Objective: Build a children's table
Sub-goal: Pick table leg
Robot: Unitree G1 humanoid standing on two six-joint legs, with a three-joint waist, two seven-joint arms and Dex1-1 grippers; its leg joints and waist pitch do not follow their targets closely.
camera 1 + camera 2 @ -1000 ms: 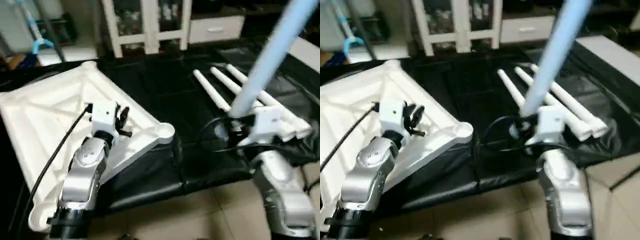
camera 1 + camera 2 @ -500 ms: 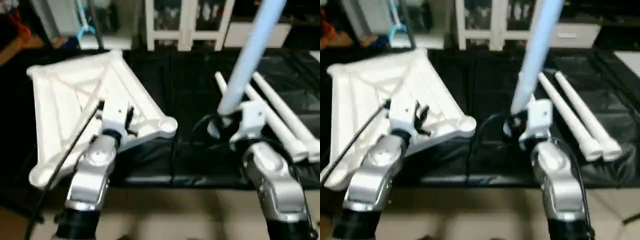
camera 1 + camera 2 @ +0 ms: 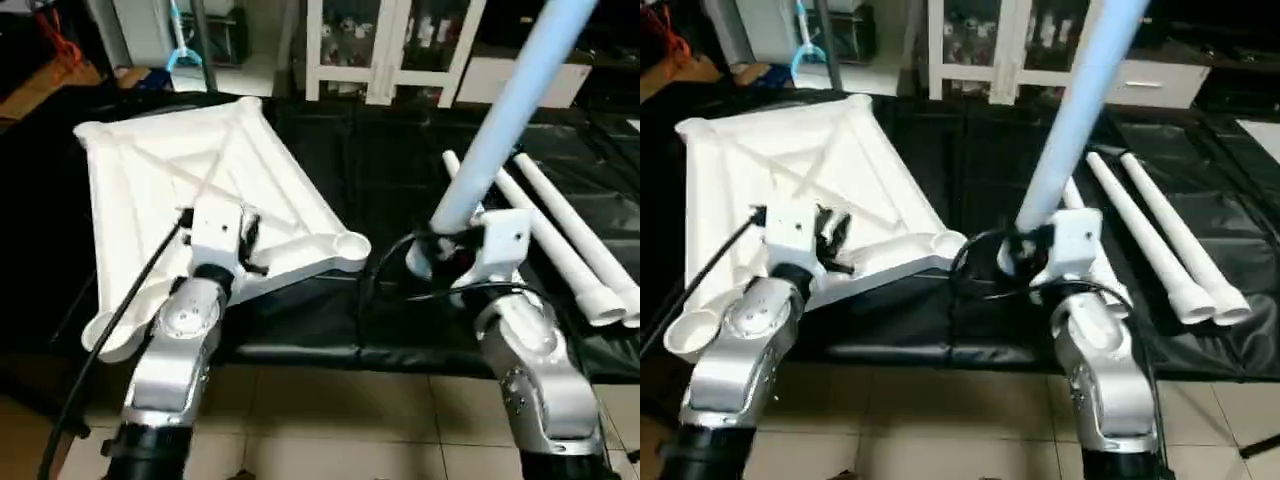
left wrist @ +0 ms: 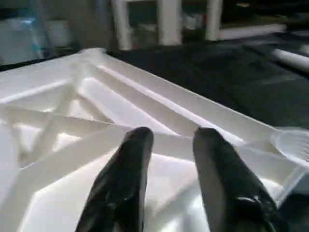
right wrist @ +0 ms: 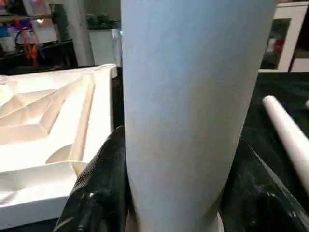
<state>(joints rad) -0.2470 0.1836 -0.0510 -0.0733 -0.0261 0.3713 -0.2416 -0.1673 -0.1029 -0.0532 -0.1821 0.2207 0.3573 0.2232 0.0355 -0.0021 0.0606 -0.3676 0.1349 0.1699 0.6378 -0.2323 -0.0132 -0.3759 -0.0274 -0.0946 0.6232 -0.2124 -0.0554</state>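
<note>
From the head, my right claw (image 3: 447, 252) pinches one leg (image 3: 510, 110), its long axis rising up and away. The tabletop (image 3: 170, 180) lies ribs-up to that claw's left, its near corner socket (image 3: 348, 246) the closest of four, just beside the leg's foot. Three spare legs (image 3: 1150, 235) lie on the black cover (image 3: 390, 150). In my left wrist view, my left claw (image 4: 169, 140) is spread above a rib, gripping nothing. In my right wrist view, the leg sits clamped between both fingers (image 5: 104, 179).
</note>
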